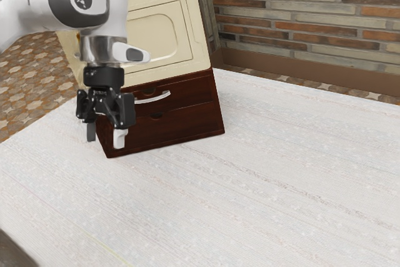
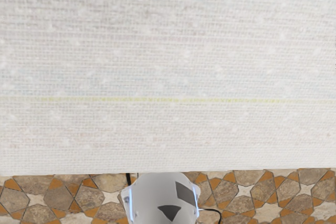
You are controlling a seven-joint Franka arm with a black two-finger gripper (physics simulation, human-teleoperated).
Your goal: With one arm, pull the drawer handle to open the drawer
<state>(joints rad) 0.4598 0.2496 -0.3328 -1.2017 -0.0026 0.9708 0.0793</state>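
The table (image 1: 269,186) spreads beneath the end effector (image 1: 105,136) and out past it. Next in size, the cream-and-brown cabinet (image 1: 199,35) stands beyond the end effector, toward the exterior view's right. Its upper drawer (image 1: 195,97) looks flush with the front. The end effector points down, its fingers parted, with nothing between them. Smallest, the pale curved handle (image 1: 154,99) lies near the end effector, just off to the exterior view's right. The step seems to be the approach; next it should line up with the handle and straddle it before closing and pulling.
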